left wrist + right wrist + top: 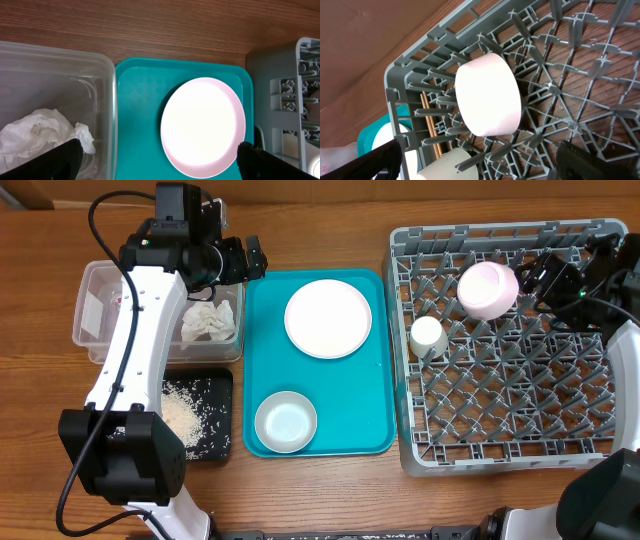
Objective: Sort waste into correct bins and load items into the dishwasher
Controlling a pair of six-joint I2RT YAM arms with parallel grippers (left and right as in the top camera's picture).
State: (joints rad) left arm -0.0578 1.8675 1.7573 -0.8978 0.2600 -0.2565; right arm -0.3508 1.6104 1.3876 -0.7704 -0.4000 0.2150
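The pale pink plate [328, 318] [202, 127] and a small whitish bowl [286, 422] lie on the teal tray [375, 410]. A crumpled white napkin [210, 323] [45, 132] sits in the clear tub [100, 320]. Rice scraps [180, 418] are spread in the black tray [215, 395]. In the grey dish rack [510, 410] a pink bowl [488, 288] [487, 95] lies on its side, with a white cup [428, 337] [447, 167] beside it. My left gripper [250, 258] [160, 157] hangs open and empty above the tub's edge and the teal tray. My right gripper [535, 277] [480, 160] is open just right of the pink bowl.
The tub and the black tray stand at the left, the teal tray [140, 110] in the middle, the rack [280, 90] at the right. Upright pegs [580, 75] fill the rack. Bare wooden table lies beyond and in front of them.
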